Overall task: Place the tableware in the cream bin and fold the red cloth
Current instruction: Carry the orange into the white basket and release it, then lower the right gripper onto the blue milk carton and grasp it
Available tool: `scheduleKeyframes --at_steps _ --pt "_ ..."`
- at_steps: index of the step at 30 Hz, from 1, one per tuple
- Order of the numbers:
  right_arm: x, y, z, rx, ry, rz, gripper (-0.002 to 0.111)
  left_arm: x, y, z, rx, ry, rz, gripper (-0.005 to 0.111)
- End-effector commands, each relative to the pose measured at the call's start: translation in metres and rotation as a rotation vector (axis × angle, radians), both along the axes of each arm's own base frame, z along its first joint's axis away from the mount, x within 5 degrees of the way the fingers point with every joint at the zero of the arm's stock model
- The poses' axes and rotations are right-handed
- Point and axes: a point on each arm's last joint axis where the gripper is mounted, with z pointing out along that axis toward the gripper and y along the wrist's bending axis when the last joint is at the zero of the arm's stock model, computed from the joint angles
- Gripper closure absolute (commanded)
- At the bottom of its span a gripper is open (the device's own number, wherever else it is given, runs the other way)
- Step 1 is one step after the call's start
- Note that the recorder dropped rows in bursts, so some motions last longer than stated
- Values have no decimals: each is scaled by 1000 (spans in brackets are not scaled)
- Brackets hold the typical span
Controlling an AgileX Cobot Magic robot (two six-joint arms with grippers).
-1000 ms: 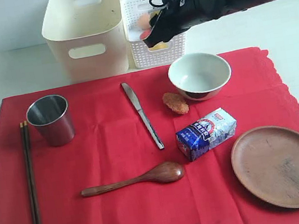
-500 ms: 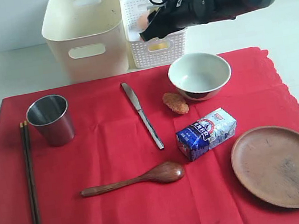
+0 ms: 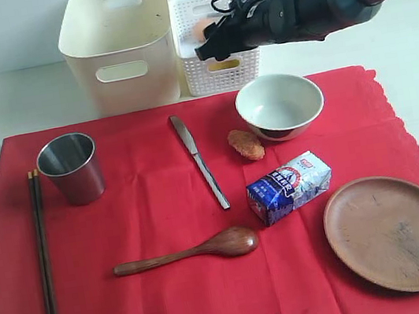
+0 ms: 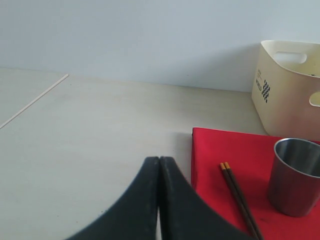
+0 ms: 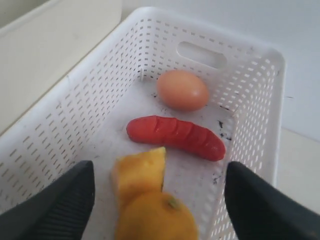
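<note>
Since a second earlier the right gripper [image 5: 160,200] had sunk a little over the white basket [image 3: 222,75], its jaws spread wider, gripping nothing. Nearest, on the flat red cloth [image 3: 162,308], lay the round brown wooden plate [image 3: 393,231], brown wooden spoon [image 3: 193,252] and dark wooden chopsticks [image 3: 41,247]; farther back sat the silver table knife [image 3: 199,161], steel cup [image 3: 72,167] and pale bowl [image 3: 279,104]. The left gripper [image 4: 159,200], pinched shut and empty, hung over bare table beside the cloth's edge. Beyond the cloth stood the cream bin [image 3: 119,48], and beside it the basket, where lemon [image 5: 150,215], sausage [image 5: 175,137] and egg [image 5: 182,90] lay
</note>
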Motion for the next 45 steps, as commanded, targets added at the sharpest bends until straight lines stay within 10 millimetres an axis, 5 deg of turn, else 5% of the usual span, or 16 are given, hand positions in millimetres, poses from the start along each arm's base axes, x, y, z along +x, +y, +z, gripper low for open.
scheduleKeyframes --at_steps 1,12,22,30,37,45 --pt "3 -2 6 26 -13 -21 33 0 -1 0 -7 -5 -8 106" --pt "-1 -2 7 58 81 -40 35 0 -1 0 -7 -5 -8 106" --pt "-20 -4 67 73 135 27 42 0 -1 0 -7 -5 -8 106" --pt "-50 -10 118 54 249 120 75 0 -1 0 -7 -5 -8 106" --pt "-73 -23 127 33 260 136 107 0 -1 0 -7 -5 -8 106" --pt "-108 -40 133 68 308 123 108 0 -1 0 -7 -5 -8 106"
